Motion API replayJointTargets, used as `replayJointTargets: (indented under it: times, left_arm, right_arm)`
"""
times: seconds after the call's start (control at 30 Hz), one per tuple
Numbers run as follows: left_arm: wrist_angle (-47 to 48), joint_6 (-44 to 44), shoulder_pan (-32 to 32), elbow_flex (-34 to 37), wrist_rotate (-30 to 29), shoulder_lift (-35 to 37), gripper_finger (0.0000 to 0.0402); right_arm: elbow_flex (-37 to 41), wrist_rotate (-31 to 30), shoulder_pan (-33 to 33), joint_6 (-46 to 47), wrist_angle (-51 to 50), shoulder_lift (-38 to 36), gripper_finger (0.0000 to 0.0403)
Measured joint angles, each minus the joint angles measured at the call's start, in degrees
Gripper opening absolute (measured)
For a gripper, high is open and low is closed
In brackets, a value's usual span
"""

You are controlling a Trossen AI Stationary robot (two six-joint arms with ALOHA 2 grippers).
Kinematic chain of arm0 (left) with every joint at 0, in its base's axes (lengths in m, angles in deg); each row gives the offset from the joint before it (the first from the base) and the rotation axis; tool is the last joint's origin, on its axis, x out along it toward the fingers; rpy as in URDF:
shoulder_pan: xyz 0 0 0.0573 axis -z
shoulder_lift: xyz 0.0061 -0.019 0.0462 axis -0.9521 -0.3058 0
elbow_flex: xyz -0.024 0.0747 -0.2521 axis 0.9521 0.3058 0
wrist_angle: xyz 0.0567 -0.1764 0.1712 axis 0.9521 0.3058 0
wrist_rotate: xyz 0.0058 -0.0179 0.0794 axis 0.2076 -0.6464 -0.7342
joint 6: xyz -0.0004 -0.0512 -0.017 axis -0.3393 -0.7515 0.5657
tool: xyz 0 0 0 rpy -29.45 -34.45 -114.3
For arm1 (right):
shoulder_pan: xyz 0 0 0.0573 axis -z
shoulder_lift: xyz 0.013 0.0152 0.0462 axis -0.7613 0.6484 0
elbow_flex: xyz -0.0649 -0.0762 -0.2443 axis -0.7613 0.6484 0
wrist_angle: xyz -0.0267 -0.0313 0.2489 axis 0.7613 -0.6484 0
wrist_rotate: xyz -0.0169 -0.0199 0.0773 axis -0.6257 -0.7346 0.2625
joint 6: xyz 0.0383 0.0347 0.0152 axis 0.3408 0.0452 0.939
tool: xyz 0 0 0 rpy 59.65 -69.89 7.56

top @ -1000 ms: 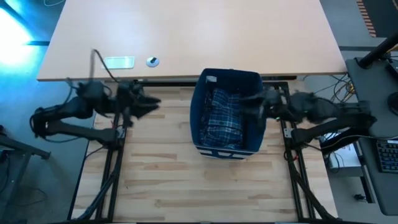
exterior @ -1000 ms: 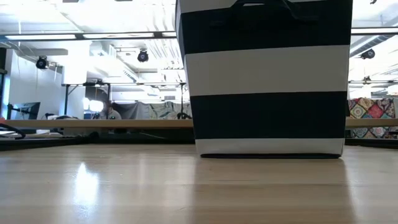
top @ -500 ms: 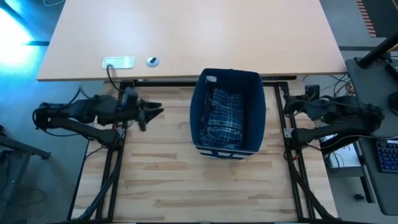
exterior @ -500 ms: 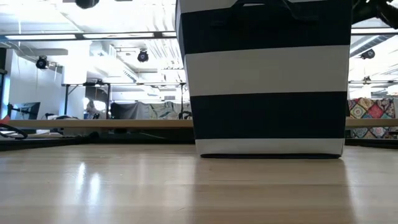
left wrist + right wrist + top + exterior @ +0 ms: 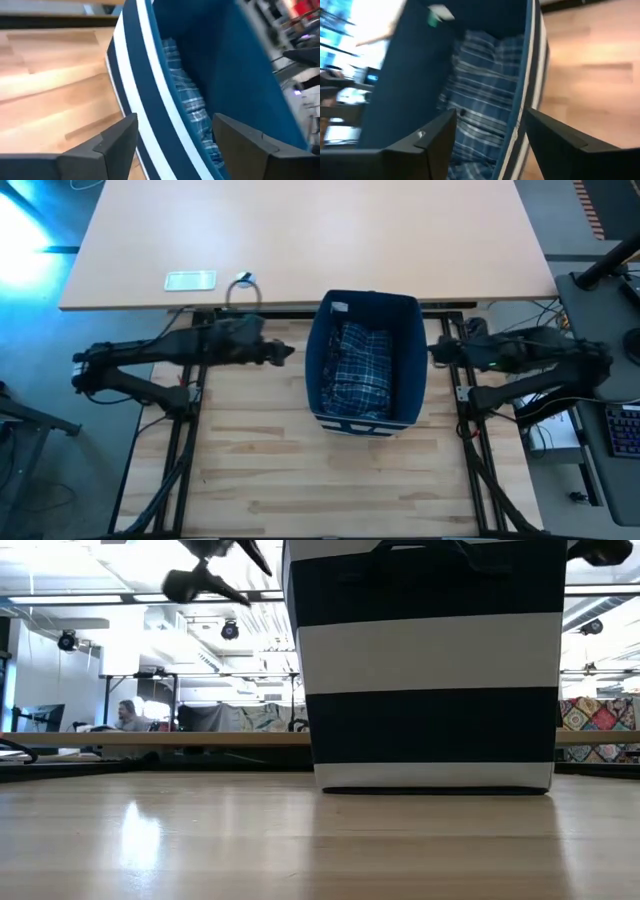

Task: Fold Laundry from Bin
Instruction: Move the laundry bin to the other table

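The navy bin [image 5: 312, 370] with pale stripes [image 5: 430, 655] stands on the wooden table, near its far edge and a little right of centre. Blue-and-white plaid laundry [image 5: 360, 372] lies inside it, also seen in the wrist views [image 5: 190, 100] [image 5: 480, 90]. My left gripper [image 5: 285, 355] hovers open just left of the bin's left wall [image 5: 135, 75], its fingers [image 5: 117, 145] apart and high above the table [image 5: 215, 570]. My right gripper [image 5: 437, 352] hovers open just right of the bin's right rim [image 5: 527, 75], with nothing between its fingers [image 5: 555, 140].
Bare wooden tabletop [image 5: 330, 480] spreads in front of the bin and to its left. Black frame rails [image 5: 180, 450] run along both sides. Beyond the far edge lies a pale desk [image 5: 420, 240] with a white strip [image 5: 190, 280] and a small round piece [image 5: 245, 278].
My left gripper has swung toward the bin, to the table's right, sinking and rolling as it went. My right gripper drew back from over the bin's right wall toward the table's right edge, then came partway back, turning its wrist. The bin and laundry stayed still.
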Motion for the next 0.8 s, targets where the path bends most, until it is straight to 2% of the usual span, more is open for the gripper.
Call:
replayJointTargets:
  times: [0.33, 0.47, 0.63, 0.8]
  left_arm:
    - [9.2, 5.7, -5.4, -12.4, 3.4, -14.9, 0.0245]
    - [8.5, 8.1, -6.4, -17.0, 8.6, -21.2, 0.0245]
    - [11.5, 11.4, -6.4, -22.7, 9.6, -29.3, 0.0243]
    - [14.6, 13.2, -6.4, -27.0, 10.4, -33.5, 0.0206]
  right_arm:
    - [0.4, 10.0, 1.3, 6.1, -3.5, 11.2, 0.0216]
    - [0.3, 10.8, 2.0, 6.9, -4.0, 13.8, 0.0203]
    - [0.4, 11.5, 3.2, 6.9, -3.9, 15.4, 0.0182]
    - [0.6, 11.3, 3.4, 3.2, -3.7, 16.8, 0.0148]
